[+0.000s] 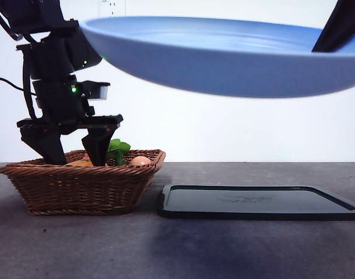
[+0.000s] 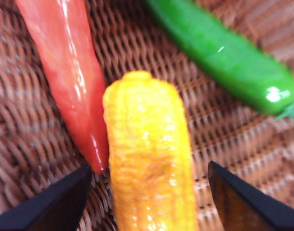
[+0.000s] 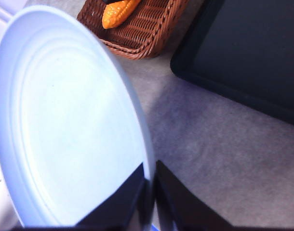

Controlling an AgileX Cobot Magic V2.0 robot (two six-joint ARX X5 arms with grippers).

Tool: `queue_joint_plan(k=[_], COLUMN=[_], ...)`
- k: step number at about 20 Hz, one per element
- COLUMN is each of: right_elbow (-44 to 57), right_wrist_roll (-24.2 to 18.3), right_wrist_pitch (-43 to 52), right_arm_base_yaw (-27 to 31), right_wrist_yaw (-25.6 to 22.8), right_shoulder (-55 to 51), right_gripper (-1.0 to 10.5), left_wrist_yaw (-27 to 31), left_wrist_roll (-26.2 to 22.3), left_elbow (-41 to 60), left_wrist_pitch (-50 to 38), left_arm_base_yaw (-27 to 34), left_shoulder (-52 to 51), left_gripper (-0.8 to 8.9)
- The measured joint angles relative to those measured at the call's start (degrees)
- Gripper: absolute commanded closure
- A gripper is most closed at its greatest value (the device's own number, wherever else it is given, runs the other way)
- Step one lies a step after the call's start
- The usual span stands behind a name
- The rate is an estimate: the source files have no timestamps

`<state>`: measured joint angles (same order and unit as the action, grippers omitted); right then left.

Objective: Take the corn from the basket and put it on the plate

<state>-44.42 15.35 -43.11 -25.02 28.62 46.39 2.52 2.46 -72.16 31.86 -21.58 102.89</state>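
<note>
The orange-yellow corn (image 2: 147,159) lies in the brown wicker basket (image 1: 78,186), lengthwise between the jaws of my left gripper (image 2: 149,168). That gripper is open, one jaw on each side of the cob, neither touching it. In the front view the left gripper (image 1: 77,161) reaches down into the basket at the left. My right gripper (image 3: 151,168) is shut on the rim of the light-blue plate (image 3: 74,120). It holds the plate (image 1: 224,58) high above the table, tilted. The right wrist view also shows the corn (image 3: 119,12) in the basket (image 3: 147,29).
A glossy red-orange tapered vegetable (image 2: 70,77) lies against the corn, and a green one (image 2: 229,57) lies farther off in the basket. Green leaves (image 1: 116,148) stick up above the rim. A flat black tray (image 1: 253,203) rests on the grey table right of the basket.
</note>
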Motion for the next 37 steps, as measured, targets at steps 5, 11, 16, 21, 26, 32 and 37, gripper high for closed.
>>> queue_joint_plan(k=[5, 11, 16, 21, 26, 32, 37], right_elbow=[0.0, 0.0, 0.0, 0.0, 0.0, -0.1, -0.2], right_wrist_roll=[0.0, 0.0, 0.0, 0.0, 1.0, 5.5, 7.5], right_wrist_pitch=[0.1, 0.1, 0.1, 1.4, 13.0, 22.9, 24.4], right_arm_base_yaw=[0.4, 2.2, 2.2, 2.2, 2.2, 3.5, 5.6], right_wrist_yaw=[-2.0, -2.0, -2.1, -5.3, -2.8, 1.6, 3.6], right_shoulder=[0.0, 0.0, 0.0, 5.0, 18.1, 26.5, 26.6], right_gripper=[9.4, 9.4, 9.4, 9.4, 9.4, 9.4, 9.4], left_wrist_yaw=[0.2, 0.4, 0.4, 0.3, -13.1, -16.0, -16.0], left_wrist_roll=[0.0, 0.0, 0.6, 2.6, 5.5, 5.6, 1.5], left_elbow=[0.0, 0.0, -0.2, -0.2, -0.4, -0.6, -0.6], left_wrist_pitch=[0.0, 2.2, 3.8, 3.1, 3.3, 5.2, 3.6], left_arm_base_yaw=[-1.0, -1.8, -1.8, -2.2, -7.0, -16.9, -21.9], left_shoulder=[1.6, 2.3, 0.7, -13.5, -25.6, -20.3, -12.2], left_gripper=[4.56, 6.46, 6.64, 6.63, 6.63, 6.63, 6.63])
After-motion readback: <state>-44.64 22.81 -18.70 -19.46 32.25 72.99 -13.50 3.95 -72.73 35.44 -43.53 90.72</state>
